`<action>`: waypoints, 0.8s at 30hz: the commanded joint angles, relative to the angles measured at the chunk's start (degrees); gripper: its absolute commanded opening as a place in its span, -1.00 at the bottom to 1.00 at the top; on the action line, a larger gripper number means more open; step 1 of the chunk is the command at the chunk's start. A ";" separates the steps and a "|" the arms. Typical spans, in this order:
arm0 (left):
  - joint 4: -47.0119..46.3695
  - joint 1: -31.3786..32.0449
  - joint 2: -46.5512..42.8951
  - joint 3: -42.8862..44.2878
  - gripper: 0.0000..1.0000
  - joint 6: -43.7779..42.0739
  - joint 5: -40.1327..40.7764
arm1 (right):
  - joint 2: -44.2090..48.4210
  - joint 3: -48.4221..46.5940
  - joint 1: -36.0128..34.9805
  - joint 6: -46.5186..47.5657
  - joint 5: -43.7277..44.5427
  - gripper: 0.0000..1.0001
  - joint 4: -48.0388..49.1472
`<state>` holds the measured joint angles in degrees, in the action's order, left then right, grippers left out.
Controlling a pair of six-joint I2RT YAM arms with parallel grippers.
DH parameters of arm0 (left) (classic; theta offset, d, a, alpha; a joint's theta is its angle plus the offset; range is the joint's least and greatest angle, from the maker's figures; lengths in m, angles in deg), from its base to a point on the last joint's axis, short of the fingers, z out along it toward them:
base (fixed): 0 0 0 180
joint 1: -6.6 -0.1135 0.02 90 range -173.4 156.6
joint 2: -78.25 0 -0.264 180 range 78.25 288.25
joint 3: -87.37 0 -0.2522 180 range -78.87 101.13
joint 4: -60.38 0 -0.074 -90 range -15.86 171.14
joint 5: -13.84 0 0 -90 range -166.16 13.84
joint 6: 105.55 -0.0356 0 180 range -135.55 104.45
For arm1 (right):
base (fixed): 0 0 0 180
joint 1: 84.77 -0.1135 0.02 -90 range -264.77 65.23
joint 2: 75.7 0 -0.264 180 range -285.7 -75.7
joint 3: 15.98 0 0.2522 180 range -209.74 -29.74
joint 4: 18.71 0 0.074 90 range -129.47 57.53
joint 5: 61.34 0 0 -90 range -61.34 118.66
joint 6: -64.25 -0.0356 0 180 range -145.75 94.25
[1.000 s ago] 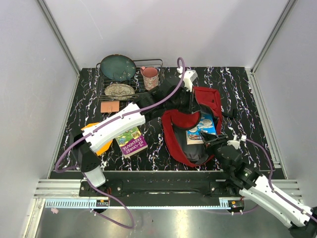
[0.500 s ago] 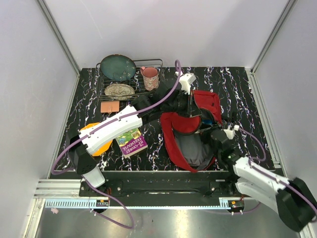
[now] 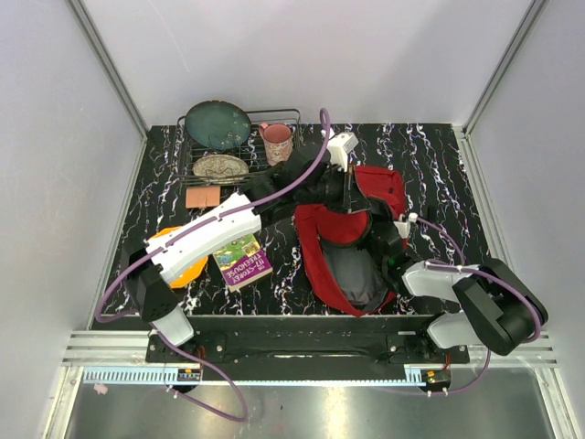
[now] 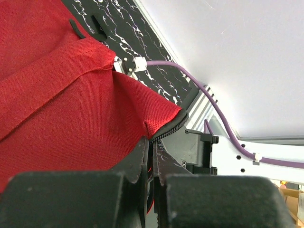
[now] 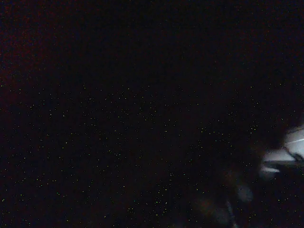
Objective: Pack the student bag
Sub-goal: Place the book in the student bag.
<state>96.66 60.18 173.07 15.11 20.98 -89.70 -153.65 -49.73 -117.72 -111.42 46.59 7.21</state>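
Red bag (image 3: 313, 249) rim is pinched up by the left gripper (image 4: 152, 151) so the right gripper (image 3: 382, 249), jaws hidden, reaches inside.

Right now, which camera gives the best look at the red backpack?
The top external view: it shows most of the student bag, lying open. The left wrist view shows only a close patch of its red fabric and zip edge, pinched by the left gripper. The right wrist view is almost black.

The left arm (image 3: 206, 236) and right arm (image 3: 434, 277) have white shells, black joints and purple cables (image 4: 171, 64); the left gripper (image 4: 151, 156) has black fingers (image 4: 71, 199).
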 commanded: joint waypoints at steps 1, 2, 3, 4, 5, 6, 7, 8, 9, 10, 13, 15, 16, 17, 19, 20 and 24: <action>-6.26 -1.19 -4.30 -0.37 -1.00 0.91 -2.98 | -0.80 -3.30 0.43 -0.55 6.75 -0.50 1.22; -6.35 -1.55 -4.12 -0.54 -1.00 0.99 -2.81 | -0.62 -3.56 0.52 -0.73 7.29 -0.37 -0.55; -6.53 -1.90 -4.30 -0.98 -1.00 1.17 -2.98 | -0.62 -3.83 0.60 -0.29 7.55 -0.21 -1.87; -6.96 -2.69 -4.47 -1.94 -1.00 1.61 -3.24 | -0.53 -4.09 0.78 0.23 7.55 0.17 -3.72; -7.40 -3.13 -4.56 -2.39 -1.00 1.87 -3.51 | -0.36 -4.01 0.87 0.59 7.29 0.28 -4.26; -7.84 -3.66 -4.65 -3.52 -1.00 2.22 -4.38 | -0.36 -3.83 0.87 1.11 7.03 0.36 -4.87; -8.98 -4.62 -5.17 -4.23 -1.00 3.18 -4.74 | -0.27 -2.96 0.78 1.12 6.33 0.44 -5.75; -9.68 -4.98 -5.35 -4.93 -1.00 3.54 -5.18 | -0.10 -2.43 0.87 0.94 5.80 0.47 -6.19; -10.30 -5.41 -5.61 -5.98 -1.00 3.89 -5.70 | 0.08 -1.64 0.87 0.51 5.27 0.50 -6.11; -10.92 -6.03 -5.97 -6.43 -1.00 4.33 -6.06 | 0.34 0.11 0.87 0.42 4.14 0.51 -5.32; -11.01 -6.82 -6.06 -7.05 -1.00 4.42 -6.41 | 2.89 2.58 0.87 1.03 1.33 0.55 -5.66; -11.01 -7.09 -5.97 -7.31 -1.00 4.51 -6.58 | 6.57 2.59 0.87 0.33 -0.52 0.56 -11.95; -11.10 -7.18 -5.88 -7.40 -1.00 4.42 -6.59 | 7.89 2.41 0.87 0.59 -2.62 0.57 -13.91; -11.18 -7.26 -5.88 -7.49 -1.00 4.51 -6.50 | 10.25 2.41 0.78 0.85 -3.68 0.57 -15.50; -11.27 -7.35 -5.62 -7.40 -1.00 4.51 -6.67 | 13.07 3.02 0.78 0.77 -5.53 0.57 -17.44; -11.36 -7.35 -5.53 -7.40 -1.00 4.51 -6.67 | 13.87 3.20 0.78 -0.02 -5.63 0.54 -18.23; -11.45 -7.35 -5.26 -7.31 -1.00 4.95 -7.11 | 17.30 3.99 0.78 -1.60 -4.93 -0.13 -21.92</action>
<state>90.26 53.38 170.54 6.93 25.05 -95.38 -139.40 -46.38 -117.32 -111.33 42.46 -11.02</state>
